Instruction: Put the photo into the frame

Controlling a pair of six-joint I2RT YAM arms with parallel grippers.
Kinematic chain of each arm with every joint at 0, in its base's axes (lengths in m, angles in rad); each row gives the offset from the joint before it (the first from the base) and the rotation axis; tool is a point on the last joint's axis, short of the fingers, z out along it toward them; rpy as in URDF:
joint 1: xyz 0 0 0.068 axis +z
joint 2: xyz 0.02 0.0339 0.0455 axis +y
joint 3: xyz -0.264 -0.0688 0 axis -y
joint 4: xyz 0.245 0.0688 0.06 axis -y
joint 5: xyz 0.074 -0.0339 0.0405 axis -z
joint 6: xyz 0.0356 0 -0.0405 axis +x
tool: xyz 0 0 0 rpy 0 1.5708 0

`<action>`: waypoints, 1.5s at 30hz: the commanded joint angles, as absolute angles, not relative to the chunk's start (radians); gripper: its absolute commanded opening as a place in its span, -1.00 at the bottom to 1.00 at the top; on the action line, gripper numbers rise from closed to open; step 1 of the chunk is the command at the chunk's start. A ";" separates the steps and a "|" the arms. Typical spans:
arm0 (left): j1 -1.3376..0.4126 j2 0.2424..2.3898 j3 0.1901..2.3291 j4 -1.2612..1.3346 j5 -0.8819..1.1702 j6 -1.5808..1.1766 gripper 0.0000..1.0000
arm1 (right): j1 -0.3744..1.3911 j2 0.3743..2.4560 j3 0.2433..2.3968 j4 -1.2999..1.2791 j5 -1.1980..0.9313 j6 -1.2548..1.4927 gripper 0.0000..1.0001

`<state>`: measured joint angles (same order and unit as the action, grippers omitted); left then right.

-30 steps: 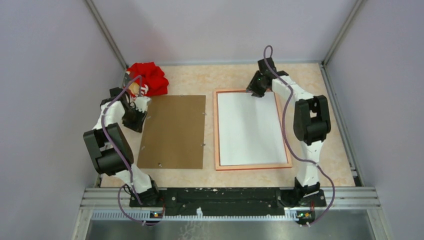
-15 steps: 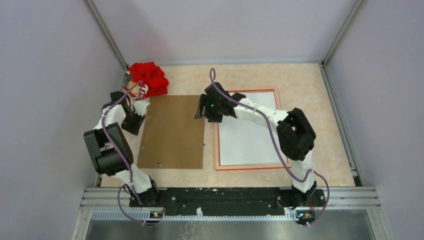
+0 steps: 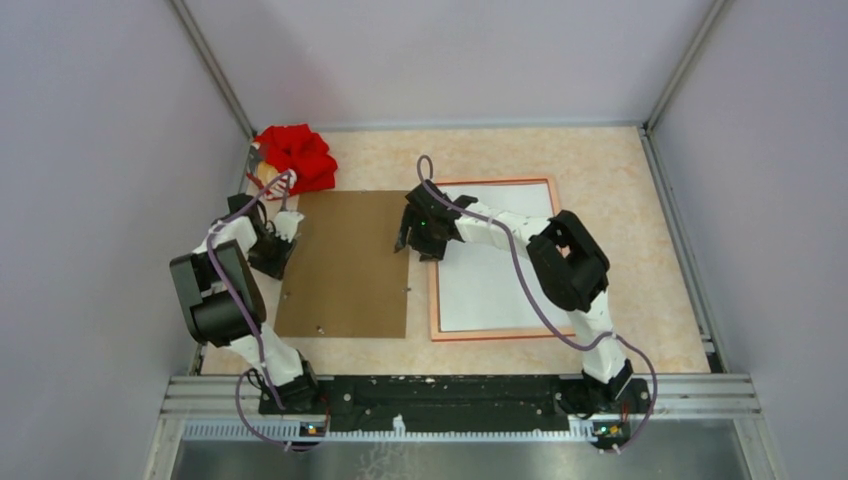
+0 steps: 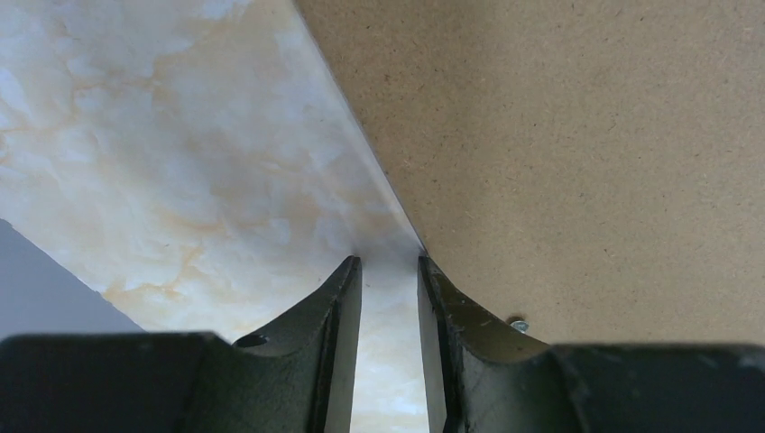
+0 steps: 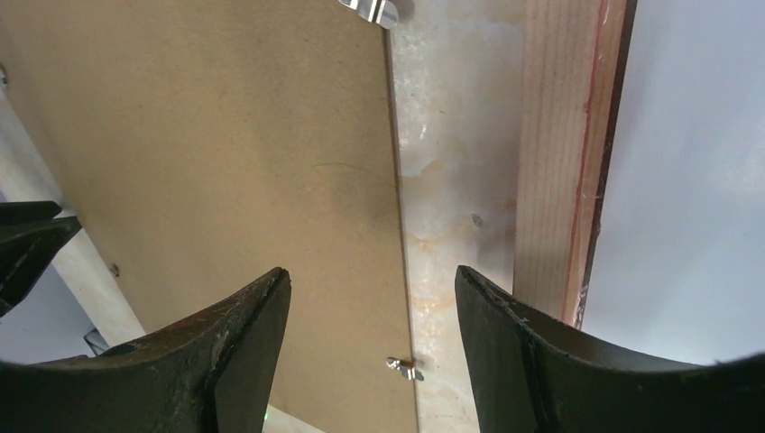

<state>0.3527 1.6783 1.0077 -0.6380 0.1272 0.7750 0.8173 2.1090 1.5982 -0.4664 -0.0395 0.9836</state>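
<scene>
Slippage threatens if the right hand, spread empty over the backing panel edge, scrapes the frame and shifts the photo, while the left hand, barely parted, grasps nothing.

Top camera looks down from behind my bases over the whole table; my wrist cameras hang close above opposite edges of the brown panel, shared by all views; the right one also catches the frame.
</scene>
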 commanded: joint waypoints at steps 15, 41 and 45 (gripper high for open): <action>0.341 1.708 0.963 -0.575 0.215 0.741 -0.47 | 0.824 2.164 1.523 -0.231 -0.258 1.167 0.29; 0.308 1.740 0.952 -0.614 0.279 0.759 -0.73 | 0.849 1.922 1.316 0.627 -0.500 1.437 0.13; 0.308 1.737 0.969 -0.638 0.306 0.755 -0.73 | 0.855 2.001 1.319 0.897 -0.558 1.564 0.13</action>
